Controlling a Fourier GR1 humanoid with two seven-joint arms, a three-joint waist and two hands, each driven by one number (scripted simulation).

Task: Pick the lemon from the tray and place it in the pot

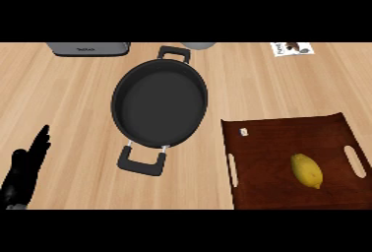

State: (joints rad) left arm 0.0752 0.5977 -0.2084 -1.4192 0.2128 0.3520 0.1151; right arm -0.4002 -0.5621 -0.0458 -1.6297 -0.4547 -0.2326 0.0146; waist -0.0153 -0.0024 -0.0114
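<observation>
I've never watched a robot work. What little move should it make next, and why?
Probably bring the right hand, not in view now, in over the lemon. It lies untouched on the brown tray, the black pot is empty, and the open left hand rests far off at the left edge.

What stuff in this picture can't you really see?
- Right hand: shows nowhere in the head view.
- Left hand: the lower edge cuts it off below the fingers.
- Grey appliance and grey round thing: cut off by the top edge.
- Packet: print too small to read.
- White speck on the tray: too small to identify.
</observation>
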